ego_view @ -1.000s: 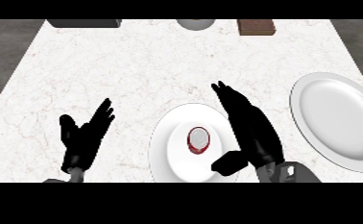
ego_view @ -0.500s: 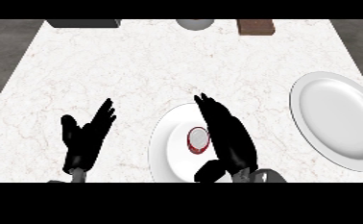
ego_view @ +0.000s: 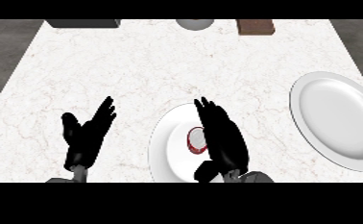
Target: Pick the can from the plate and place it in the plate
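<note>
1. The right hand (ego_view: 224, 140) lies over the near plate, released. Its fingers are stretched straight toward the counter's far edge and curl round nothing. Its thumb juts out low, close to the view's lower edge.
2. The can (ego_view: 194, 140), red-walled with a pale top, stands upright on the near plate, right against the left side of that hand. The fingers overlap its right edge, but I cannot tell whether they touch it.
3. The near plate (ego_view: 167, 143), white and round, sits at the counter's near edge, to the right of the left hand.
4. The left hand (ego_view: 85, 135) rests open, fingers up, left of the near plate and apart from it.
5. The second plate (ego_view: 332, 113), also white, lies at the view's right edge, well apart from the can.
6. On the white marbled counter (ego_view: 142, 64), three things line the far edge: a dark grey box (ego_view: 83, 23), a grey round thing (ego_view: 195, 23) and a brown block (ego_view: 255, 27).
</note>
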